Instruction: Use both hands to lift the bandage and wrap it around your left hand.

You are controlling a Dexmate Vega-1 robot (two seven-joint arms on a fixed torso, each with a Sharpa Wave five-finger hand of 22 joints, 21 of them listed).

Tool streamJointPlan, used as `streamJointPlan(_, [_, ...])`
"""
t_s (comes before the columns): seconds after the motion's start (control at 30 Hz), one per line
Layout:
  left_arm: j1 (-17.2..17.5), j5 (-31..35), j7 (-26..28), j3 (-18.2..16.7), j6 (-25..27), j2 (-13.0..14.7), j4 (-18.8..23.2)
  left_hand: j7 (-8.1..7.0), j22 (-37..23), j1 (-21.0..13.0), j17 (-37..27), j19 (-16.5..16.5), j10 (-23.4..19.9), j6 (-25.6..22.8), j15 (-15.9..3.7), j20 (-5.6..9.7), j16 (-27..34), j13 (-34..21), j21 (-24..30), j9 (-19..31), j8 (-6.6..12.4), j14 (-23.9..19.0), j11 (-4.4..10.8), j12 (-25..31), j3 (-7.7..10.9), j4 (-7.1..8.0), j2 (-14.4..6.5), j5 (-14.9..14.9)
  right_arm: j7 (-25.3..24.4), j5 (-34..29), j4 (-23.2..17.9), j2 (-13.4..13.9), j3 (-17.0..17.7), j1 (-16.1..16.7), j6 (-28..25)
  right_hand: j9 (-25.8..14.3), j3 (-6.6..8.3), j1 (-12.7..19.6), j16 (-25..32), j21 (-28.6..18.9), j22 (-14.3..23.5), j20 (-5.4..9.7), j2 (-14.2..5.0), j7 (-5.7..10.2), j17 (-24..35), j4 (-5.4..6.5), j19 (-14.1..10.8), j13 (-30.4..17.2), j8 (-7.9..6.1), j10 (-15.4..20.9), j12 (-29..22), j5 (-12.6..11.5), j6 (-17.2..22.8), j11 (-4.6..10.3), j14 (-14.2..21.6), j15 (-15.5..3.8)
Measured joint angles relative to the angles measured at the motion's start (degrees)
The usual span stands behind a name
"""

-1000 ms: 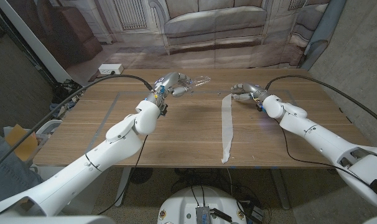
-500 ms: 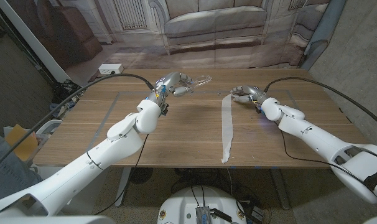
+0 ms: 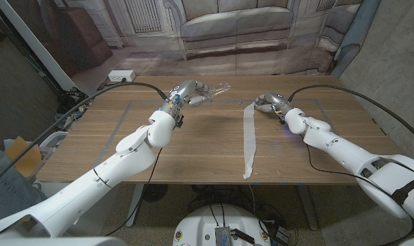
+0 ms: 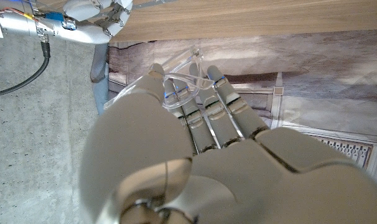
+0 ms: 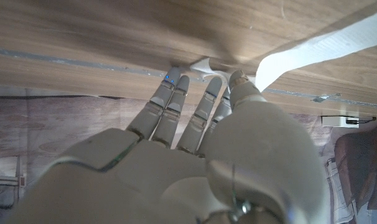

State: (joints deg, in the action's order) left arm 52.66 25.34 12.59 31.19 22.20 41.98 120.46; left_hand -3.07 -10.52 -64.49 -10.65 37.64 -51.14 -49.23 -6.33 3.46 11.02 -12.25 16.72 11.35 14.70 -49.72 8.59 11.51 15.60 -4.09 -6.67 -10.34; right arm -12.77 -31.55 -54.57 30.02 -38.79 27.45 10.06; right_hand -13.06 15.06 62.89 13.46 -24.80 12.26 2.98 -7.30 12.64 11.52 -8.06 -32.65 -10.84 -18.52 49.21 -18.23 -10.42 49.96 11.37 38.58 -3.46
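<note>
Fingertips of your right hand (image 3: 267,101) close around the far end of the bandage (image 3: 249,140), gathering the soft white strip between thumb and fingers just over the grained wooden table (image 3: 193,147). From there the flat ribbon runs straight toward the near edge. Your left hand (image 3: 192,92) hovers apart, smooth fingers straight and close together, holding a clear plastic item.

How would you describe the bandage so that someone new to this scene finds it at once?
Look at the wooden table, right of its middle. The bandage is a long white strip lying flat, running from the near edge to the right hand. It is the table's one white strip.
</note>
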Motion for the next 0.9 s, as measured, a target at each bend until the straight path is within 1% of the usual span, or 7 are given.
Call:
streamJointPlan(0.13, [0.2, -0.1, 0.2, -0.1, -0.1, 0.0, 0.0, 0.0, 0.0, 0.4, 0.0, 0.0, 0.0, 0.0, 0.0, 0.0, 0.0, 0.0, 0.0, -0.1, -0.02, 0.0, 0.0, 0.0, 0.0, 0.0, -0.4, 0.0, -1.6, -0.5, 1.1, -0.4, -0.2, -0.2, 0.8, -1.8, -0.53, 2.4, 0.0, -2.0, 0.7, 0.3, -0.45, -0.26, 0.8, -0.08, -1.1, -1.2, -1.57, 5.4, -1.5, 0.0, 3.2, -0.12, 3.8, -0.71])
streamJointPlan(0.33, [0.3, -0.2, 0.5, -0.3, -0.3, 0.1, 0.0, 0.0, 0.0, 0.5, 0.0, 0.0, 0.0, 0.0, 0.0, 0.0, 0.0, 0.0, -0.2, -0.2, -0.1, 0.0, 0.0, 0.0, 0.0, 0.0, -0.3, 0.0, -3.2, -0.9, 1.0, -0.3, -0.2, 0.0, 1.4, -4.2, -2.22, 4.6, 0.0, -5.9, 1.4, 0.29, -0.94, -0.45, 1.9, 0.47, -1.1, -3.5, -3.12, 8.4, -3.4, 0.0, 4.8, -0.08, 6.1, -1.51])
streamJointPlan(0.6, [0.0, 0.1, 0.7, -0.3, -0.3, 0.1, 0.0, -0.84, 0.0, -0.3, 0.3, 0.0, -2.0, -2.3, -0.41, 0.0, 0.2, 0.0, -0.2, -0.1, 0.37, -1.3, 1.11, 0.0, 1.13, -1.12, 0.5, 0.0, -5.1, -0.9, -2.0, 0.8, 0.7, 1.6, 0.5, -4.0, -4.9, 7.0, -0.4, -17.0, 0.4, -0.14, -1.25, -0.35, 2.5, 1.11, 3.1, -6.3, -2.85, 9.7, -4.5, 0.0, 4.9, -0.08, 7.5, -1.76])
streamJointPlan(0.63, [-0.1, 0.4, 0.8, -0.3, -0.3, 0.1, 0.0, -0.93, 0.0, -0.4, 0.3, 0.0, -2.1, -2.4, -0.41, 0.0, 0.2, 0.0, -0.2, -0.1, 0.38, -1.3, 1.24, 0.0, 1.12, -1.12, 0.5, 0.0, -5.3, -0.8, -4.5, 1.8, 1.4, 2.9, 0.3, -4.0, -5.22, 7.0, -0.4, -19.1, 0.0, -0.21, -1.25, -0.48, 2.5, 1.13, 4.0, -6.5, -2.55, 9.7, -4.5, 0.0, 5.0, -0.08, 7.5, -1.76])
streamJointPlan(0.73, [-0.5, 0.5, 0.8, -0.3, -0.5, 0.1, -0.2, -1.03, 0.0, -0.7, 0.3, 0.0, -2.4, -2.5, -0.41, 0.0, 0.2, 0.0, -0.2, 0.1, 0.39, -1.3, 1.34, 0.0, 1.36, -1.35, 0.8, 0.0, -5.8, -0.6, -4.5, 1.8, 1.4, 2.9, -0.4, -4.0, -5.35, 7.0, -0.4, -22.8, -0.5, -0.33, -1.26, -0.67, 2.7, 1.26, 5.4, -6.7, -2.45, 10.0, -4.5, 0.0, 5.2, -0.36, 7.5, -1.76])
streamJointPlan(0.77, [-0.7, 0.5, 0.8, -0.3, -0.5, 0.1, -0.3, -1.03, 0.0, -0.7, 0.3, 0.0, -2.4, -2.5, -0.42, 0.0, 0.2, 0.0, -0.2, 0.1, 0.39, -1.3, 1.34, 0.0, 1.36, -1.36, 0.8, 0.0, -6.2, -0.5, -7.8, 3.1, 2.4, 4.5, -1.0, -4.0, -5.51, 7.4, -0.4, -23.8, -0.7, -0.3, -1.26, -0.66, 2.7, 1.1, 5.9, -6.7, -2.23, 10.0, -4.3, 0.0, 5.2, -0.37, 7.5, -1.76])
streamJointPlan(0.9, [-1.5, 0.5, 0.8, -0.3, -0.5, 0.1, -0.9, -1.03, 0.0, -0.8, 0.3, 0.0, -2.4, -2.5, -0.42, 0.0, 0.2, 0.0, -0.2, 0.1, 0.39, -1.3, 1.34, 0.0, 1.35, -1.36, 0.8, 0.0, -6.8, -0.3, -7.8, 3.1, 2.4, 4.5, -2.2, -3.9, -5.9, 7.4, -0.4, -26.6, -1.0, -0.38, -1.25, -0.36, 2.7, 1.18, 7.0, -6.9, -2.12, 10.3, -4.1, 0.0, 5.5, -0.12, 7.5, -1.8])
